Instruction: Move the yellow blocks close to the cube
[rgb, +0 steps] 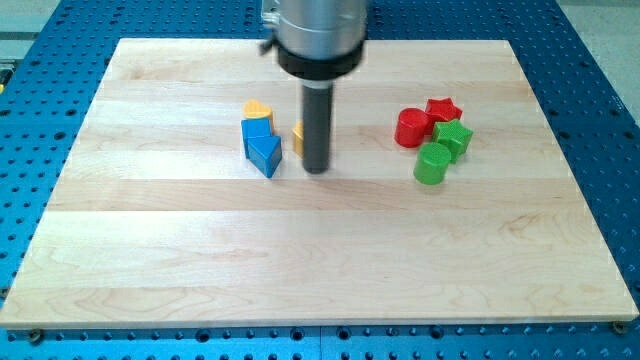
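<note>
A yellow heart-shaped block (258, 108) lies at the view's upper middle-left, touching the top of a blue cube (256, 131). A blue triangular block (266, 153) sits against the cube's lower right. A second yellow block (298, 138) shows only as a sliver, mostly hidden behind my rod; its shape cannot be made out. My tip (317, 168) moves low over the board just right of and slightly below that yellow block, to the right of the blue blocks.
At the view's right is a cluster: a red cylinder (411, 128), a red star (442, 109), a green star-like block (453, 138) and a green cylinder (433, 163). The wooden board (320, 260) lies on a blue perforated table.
</note>
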